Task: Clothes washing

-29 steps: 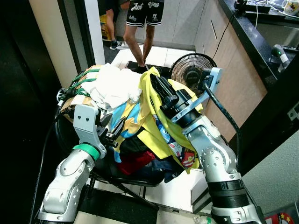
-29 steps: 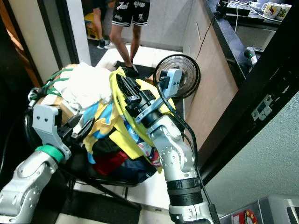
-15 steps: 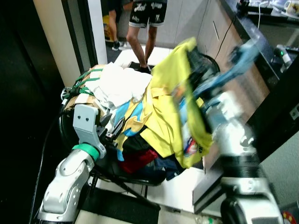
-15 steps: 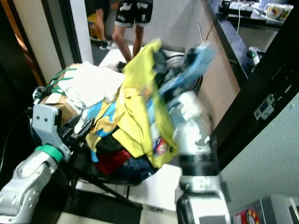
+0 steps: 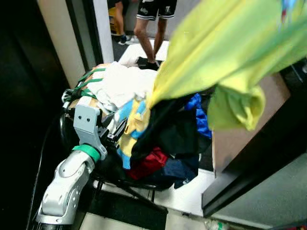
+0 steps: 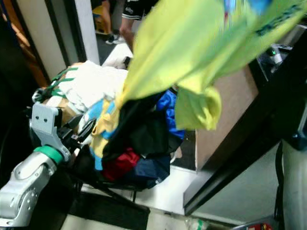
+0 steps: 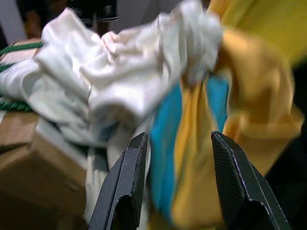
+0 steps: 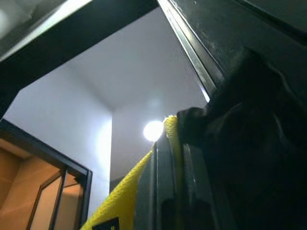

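A soft yellow shirt (image 5: 216,52) hangs stretched across the upper right of the head views, its loose end folded into a bunched roll. In the right wrist view the right tool (image 8: 170,158) has its black fingers closed on a strip of that yellow cloth, pointing up at a pale ceiling with a round lamp (image 8: 153,130) and a dark door frame. Under the shirt sits a heaped pile of clothes (image 5: 158,143): crumpled white cloth (image 5: 122,84), a yellow and blue garment (image 7: 192,143), black, red and navy pieces, all limp and creased. The left tool (image 5: 116,134) rests at the pile's left edge, its 2 ribbed fingers (image 7: 125,184) set wide apart with nothing between them. Beside the white cloth lies a brown cardboard box (image 7: 29,163) tied with green cord (image 5: 81,85). A person's legs (image 5: 148,28) stand behind the pile, and a wooden panel (image 5: 244,139) stands to its right
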### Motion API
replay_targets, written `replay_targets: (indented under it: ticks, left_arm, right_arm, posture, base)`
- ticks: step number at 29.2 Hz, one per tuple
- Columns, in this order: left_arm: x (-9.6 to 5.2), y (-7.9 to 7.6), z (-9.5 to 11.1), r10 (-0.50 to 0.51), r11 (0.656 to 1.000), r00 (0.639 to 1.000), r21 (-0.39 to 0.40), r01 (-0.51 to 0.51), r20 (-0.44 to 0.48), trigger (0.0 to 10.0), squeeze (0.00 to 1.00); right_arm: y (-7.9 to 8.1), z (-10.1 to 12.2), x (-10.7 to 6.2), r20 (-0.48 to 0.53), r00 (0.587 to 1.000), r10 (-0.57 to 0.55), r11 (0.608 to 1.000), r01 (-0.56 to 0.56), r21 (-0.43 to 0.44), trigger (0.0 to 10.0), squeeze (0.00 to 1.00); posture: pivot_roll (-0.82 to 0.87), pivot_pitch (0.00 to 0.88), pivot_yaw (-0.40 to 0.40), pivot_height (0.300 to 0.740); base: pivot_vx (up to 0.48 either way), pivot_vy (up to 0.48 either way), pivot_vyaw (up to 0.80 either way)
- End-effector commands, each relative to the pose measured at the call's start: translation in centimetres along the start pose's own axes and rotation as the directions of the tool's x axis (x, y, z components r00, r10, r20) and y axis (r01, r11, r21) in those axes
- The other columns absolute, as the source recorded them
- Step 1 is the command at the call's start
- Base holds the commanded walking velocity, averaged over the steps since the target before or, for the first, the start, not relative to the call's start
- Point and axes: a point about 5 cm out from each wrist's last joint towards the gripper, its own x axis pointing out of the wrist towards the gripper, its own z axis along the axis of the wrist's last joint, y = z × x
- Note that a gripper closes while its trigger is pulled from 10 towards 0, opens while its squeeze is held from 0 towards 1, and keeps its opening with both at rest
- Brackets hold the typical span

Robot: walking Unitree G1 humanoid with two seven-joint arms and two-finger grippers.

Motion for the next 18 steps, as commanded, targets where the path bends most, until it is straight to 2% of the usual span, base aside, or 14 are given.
replay_targets:
  ticks: [1, 2, 4, 5, 6, 7, 8, 9, 11, 13, 15, 16, 18]
  left_arm:
    - [0.0, 0.0, -0.6, -0.007, 1.0, 0.999, -0.008, 0.007, -0.032, 10.0, 0.0]
    - [0.0, 0.0, -0.6, -0.007, 1.0, 0.999, -0.008, 0.007, -0.032, 10.0, 0.0]
    - [0.0, -0.1, -0.7, -0.015, 1.0, 0.999, -0.008, 0.015, -0.034, 10.0, 0.0]
    - [0.0, -0.1, -0.7, -0.015, 1.0, 0.999, -0.008, 0.015, -0.034, 10.0, 0.0]
    - [0.1, -0.3, -0.7, -0.02, 1.0, 0.999, -0.005, 0.02, -0.037, 10.0, 0.0]
    - [0.0, -0.4, -0.8, -0.026, 1.0, 0.999, -0.003, 0.026, -0.039, 10.0, 0.0]
    - [0.0, -0.4, -0.8, -0.026, 1.0, 0.999, -0.003, 0.026, -0.04, 10.0, 0.0]
    - [0.0, -0.4, -0.8, -0.026, 1.0, 0.999, -0.003, 0.026, -0.04, 10.0, 0.0]
    - [0.0, -0.4, -0.8, -0.027, 1.0, 0.999, -0.005, 0.027, -0.04, 10.0, 0.0]
    - [0.0, -0.4, -0.8, -0.027, 1.0, 0.999, -0.005, 0.027, -0.04, 10.0, 0.0]
    - [-0.1, -0.5, -0.8, -0.03, 1.0, 0.999, -0.007, 0.029, -0.04, 10.0, 0.0]
    - [-0.1, -0.5, -0.8, -0.03, 1.0, 0.999, -0.007, 0.029, -0.04, 10.0, 0.0]
    - [-0.1, -0.6, -0.8, -0.032, 0.999, 0.999, -0.009, 0.032, -0.039, 10.0, 0.0]
  right_arm:
    - [0.4, -4.7, -3.1, -0.19, 0.981, 0.048, 0.998, -0.041, 0.044, 10.0, 0.0]
    - [0.4, -4.7, -3.1, -0.19, 0.981, 0.048, 0.998, -0.041, 0.044, 10.0, 0.0]
    - [1.0, -8.2, -6.2, -0.332, 0.939, 0.089, 0.995, -0.067, 0.077, 10.0, 0.0]
    - [1.0, -8.2, -6.2, -0.332, 0.939, 0.089, 0.995, -0.067, 0.077, 10.0, 0.0]
    - [1.6, -10.2, -8.6, -0.409, 0.905, 0.116, 0.991, -0.078, 0.107, 10.0, 0.0]
    - [2.7, -12.5, -12.4, -0.501, 0.851, 0.157, 0.983, -0.086, 0.163, 10.0, 0.0]
    - [3.2, -13.1, -13.8, -0.525, 0.833, 0.172, 0.979, -0.084, 0.188, 10.0, 0.0]
    - [3.2, -13.1, -13.8, -0.525, 0.833, 0.172, 0.979, -0.084, 0.188, 10.0, 0.0]
    - [3.7, -14.4, -16.1, -0.559, 0.811, 0.175, 0.97, -0.047, 0.237, 10.0, 0.0]
    - [3.7, -14.4, -16.1, -0.559, 0.811, 0.175, 0.97, -0.047, 0.237, 10.0, 0.0]
    - [5.0, -15.6, -20.0, -0.598, 0.774, 0.208, 0.943, 0.003, 0.332, 10.0, 0.0]
    - [5.0, -15.6, -20.0, -0.598, 0.774, 0.208, 0.943, 0.003, 0.332, 10.0, 0.0]
    - [7.4, -15.9, -24.7, -0.657, 0.678, 0.329, 0.89, 0.01, 0.456, 10.0, 0.0]
  posture:
    - [0.07, 0.0, 0.056, 0.74]
    - [0.07, 0.0, 0.056, 0.74]
    - [0.07, 0.0, 0.059, 0.74]
    - [0.07, 0.0, 0.059, 0.74]
    - [0.07, 0.0, 0.059, 0.74]
    - [0.07, 0.0, 0.055, 0.74]
    - [0.07, 0.0, 0.055, 0.74]
    - [0.07, 0.0, 0.055, 0.74]
    - [0.07, 0.0, 0.055, 0.74]
    - [0.07, 0.0, 0.055, 0.74]
    - [0.07, 0.0, 0.051, 0.74]
    - [0.07, 0.0, 0.051, 0.74]
    - [0.07, 0.0, 0.046, 0.74]
  base:
    - [0.0, 0.0, 0.0]
    - [0.0, 0.0, 0.0]
    - [0.0, 0.0, 0.0]
    - [0.0, 0.0, 0.0]
    - [0.0, 0.0, 0.0]
    - [0.0, 0.0, 0.0]
    - [0.0, 0.0, 0.0]
    - [0.0, 0.0, 0.0]
    - [0.0, 0.0, 0.0]
    - [0.0, 0.0, 0.0]
    - [0.0, 0.0, 0.0]
    - [0.0, 0.0, 0.0]
    - [0.0, 0.0, 0.0]
